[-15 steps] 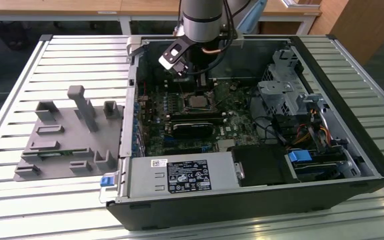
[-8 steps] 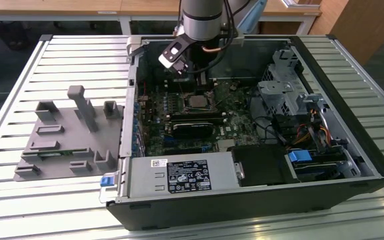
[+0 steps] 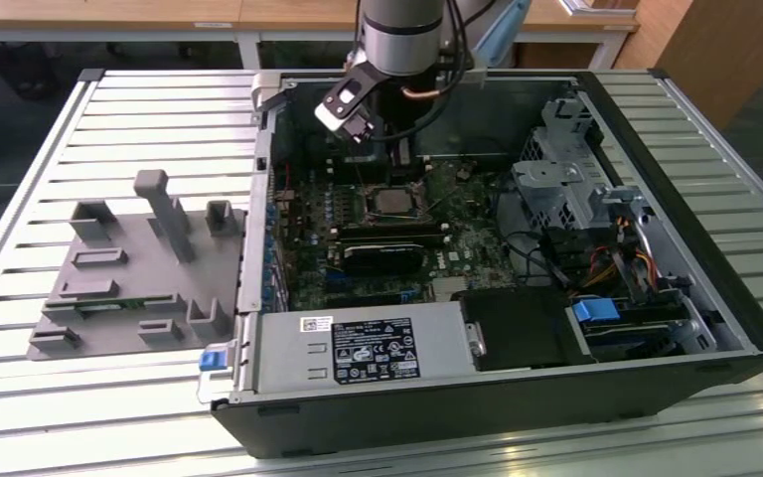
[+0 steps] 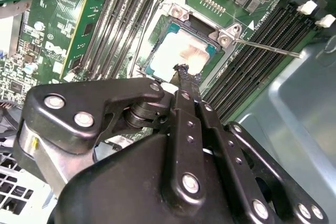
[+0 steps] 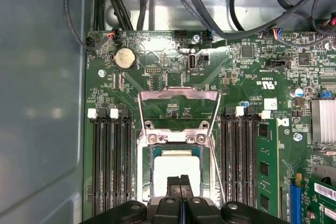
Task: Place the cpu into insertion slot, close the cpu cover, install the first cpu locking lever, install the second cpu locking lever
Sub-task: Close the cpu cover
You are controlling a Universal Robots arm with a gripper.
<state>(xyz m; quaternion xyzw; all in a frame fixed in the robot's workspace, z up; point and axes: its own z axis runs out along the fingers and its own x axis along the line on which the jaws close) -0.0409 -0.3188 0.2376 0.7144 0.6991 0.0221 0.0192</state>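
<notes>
The cpu (image 5: 176, 167) lies in the insertion slot (image 4: 195, 24), with the cpu cover (image 5: 178, 98) swung open just beyond the slot. The gripper (image 5: 180, 183), fingers pressed together and empty, hangs directly over the slot; any downward push risks skewing the chip or bending socket pins

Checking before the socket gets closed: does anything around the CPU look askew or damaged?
The cpu sits square in the insertion slot. Only oddity: the fingers look ragged at the tip in the second wrist view. The cpu cover simply stands open.
</notes>
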